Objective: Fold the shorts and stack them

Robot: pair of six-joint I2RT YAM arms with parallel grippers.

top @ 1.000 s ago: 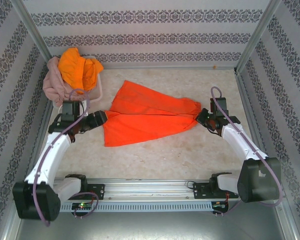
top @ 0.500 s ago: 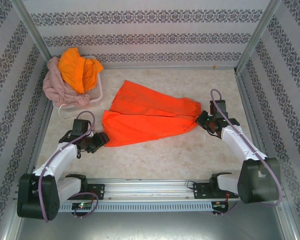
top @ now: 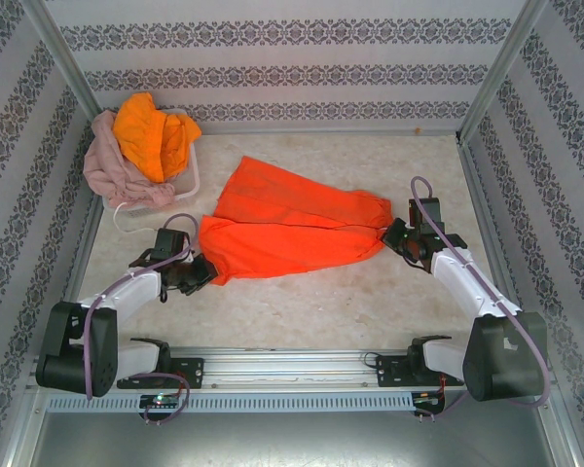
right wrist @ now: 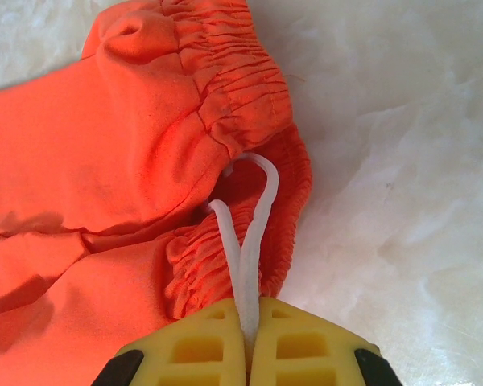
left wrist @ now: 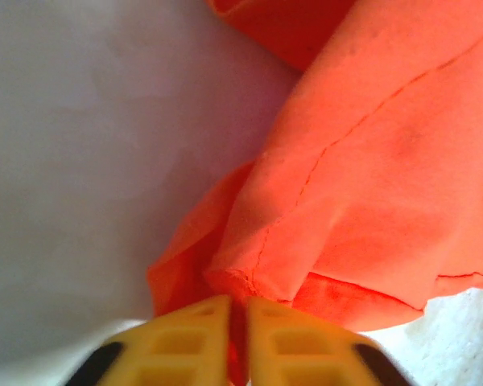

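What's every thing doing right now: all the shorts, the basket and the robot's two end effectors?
Red-orange shorts: spread on the table, gripped at both ends.
Pink shorts: crumpled, draped over the basket.
Yellow-orange shorts: bunched on top of the pink shorts.
White basket: holding both crumpled shorts.
Left end effector: shut on the red-orange shorts' leg hem.
Right end effector: shut on the white drawstring.
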